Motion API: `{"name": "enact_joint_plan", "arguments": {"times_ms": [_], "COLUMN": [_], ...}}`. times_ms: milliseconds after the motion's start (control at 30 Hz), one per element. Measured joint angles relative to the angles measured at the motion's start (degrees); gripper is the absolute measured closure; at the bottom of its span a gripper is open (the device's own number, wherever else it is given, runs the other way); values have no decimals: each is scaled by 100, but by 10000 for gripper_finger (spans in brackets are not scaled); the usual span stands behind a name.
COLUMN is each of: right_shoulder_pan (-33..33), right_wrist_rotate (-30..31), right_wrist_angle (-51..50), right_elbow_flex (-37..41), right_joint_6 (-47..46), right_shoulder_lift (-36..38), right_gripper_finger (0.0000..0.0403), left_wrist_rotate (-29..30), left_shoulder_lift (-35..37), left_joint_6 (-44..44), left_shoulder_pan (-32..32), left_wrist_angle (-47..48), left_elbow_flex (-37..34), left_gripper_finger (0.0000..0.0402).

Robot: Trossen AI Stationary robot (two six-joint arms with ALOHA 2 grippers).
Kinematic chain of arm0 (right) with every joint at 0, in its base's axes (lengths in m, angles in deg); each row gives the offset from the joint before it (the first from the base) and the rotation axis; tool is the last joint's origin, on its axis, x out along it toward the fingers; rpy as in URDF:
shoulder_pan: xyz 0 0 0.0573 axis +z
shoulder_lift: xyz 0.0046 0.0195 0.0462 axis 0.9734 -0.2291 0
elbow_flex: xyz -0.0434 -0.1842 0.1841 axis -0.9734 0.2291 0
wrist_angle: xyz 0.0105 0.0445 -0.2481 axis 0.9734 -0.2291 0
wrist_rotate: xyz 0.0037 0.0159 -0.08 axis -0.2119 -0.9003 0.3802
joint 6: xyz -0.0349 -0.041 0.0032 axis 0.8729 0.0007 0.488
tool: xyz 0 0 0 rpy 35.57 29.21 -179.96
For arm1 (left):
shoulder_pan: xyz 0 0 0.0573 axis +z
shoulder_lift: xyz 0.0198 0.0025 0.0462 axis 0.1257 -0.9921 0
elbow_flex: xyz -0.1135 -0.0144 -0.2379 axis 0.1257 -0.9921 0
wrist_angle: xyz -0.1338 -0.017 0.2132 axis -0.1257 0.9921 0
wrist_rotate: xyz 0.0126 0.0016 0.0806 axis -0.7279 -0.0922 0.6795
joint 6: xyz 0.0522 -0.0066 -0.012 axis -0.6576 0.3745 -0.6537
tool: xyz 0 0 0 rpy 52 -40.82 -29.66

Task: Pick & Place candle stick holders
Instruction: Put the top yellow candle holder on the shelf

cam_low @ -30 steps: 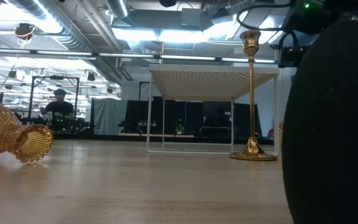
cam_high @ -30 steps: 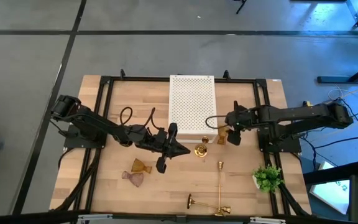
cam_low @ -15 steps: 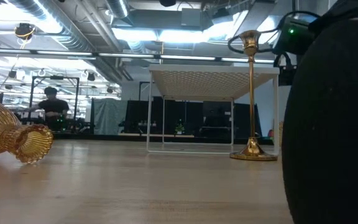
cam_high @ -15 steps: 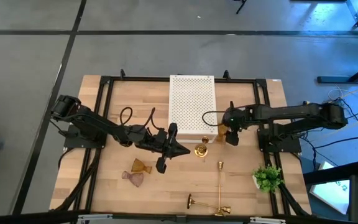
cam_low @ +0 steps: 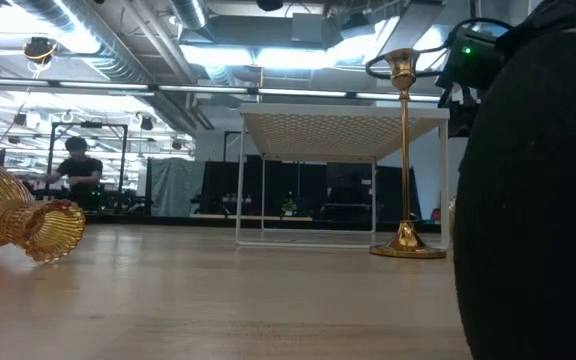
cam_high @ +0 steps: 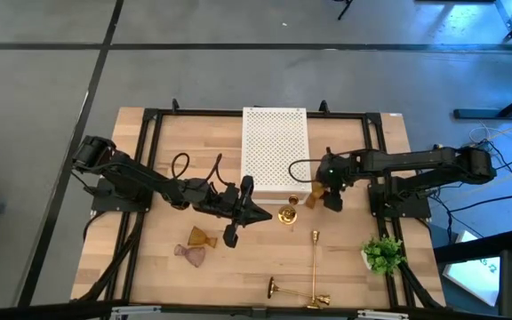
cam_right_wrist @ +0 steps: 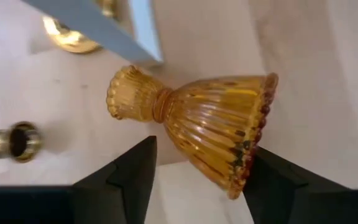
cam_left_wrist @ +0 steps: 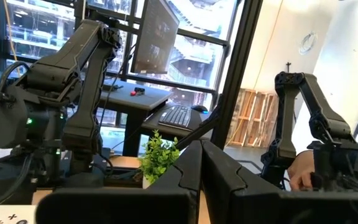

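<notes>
Beside the white perforated box (cam_high: 275, 153) on the pale wooden bench (cam_high: 149, 258), a ribbed amber glass goblet-shaped candle holder (cam_right_wrist: 201, 127) lies on its side between the spread fingers (cam_right_wrist: 127, 175) of the right hand (cam_high: 320, 197), not yet clamped. Behind the bench stand black frames, monitors and ceiling lights, while the left hand (cam_high: 263, 214) hovers clenched, empty, near an upright slim shiny brass candlestick (cam_low: 406, 150).

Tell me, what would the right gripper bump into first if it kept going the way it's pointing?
Most likely the amber glass holder. The right gripper has its fingers spread on either side of it, and it lies on its side on the table.
</notes>
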Motion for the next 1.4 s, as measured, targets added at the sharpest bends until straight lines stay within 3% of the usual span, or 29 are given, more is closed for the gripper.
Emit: {"name": "enact_joint_plan", "arguments": {"times_ms": [367, 533, 967, 1400], "right_shoulder_pan": [0, 84, 418, 823], "right_wrist_rotate": [-370, -933, -959, -1468], "right_wrist_angle": [103, 505, 1569, 1897], "right_elbow_flex": [5, 176, 567, 586], "right_joint_6": [2, -5, -413, -617], "right_shoulder_lift": [0, 2, 2, 2], "right_gripper_finger": [242, 242, 242, 242], "left_wrist_rotate": [2, 2, 2, 2], "left_shoulder_lift": [0, 2, 2, 2], "left_joint_6": [42, 44, 44, 44], "left_shoulder_pan": [0, 0, 0, 0], "left_wrist_angle": [0, 0, -11, -11], "left_elbow_flex": [0, 0, 0, 0], "left_gripper_finger": [396, 396, 396, 396]}}
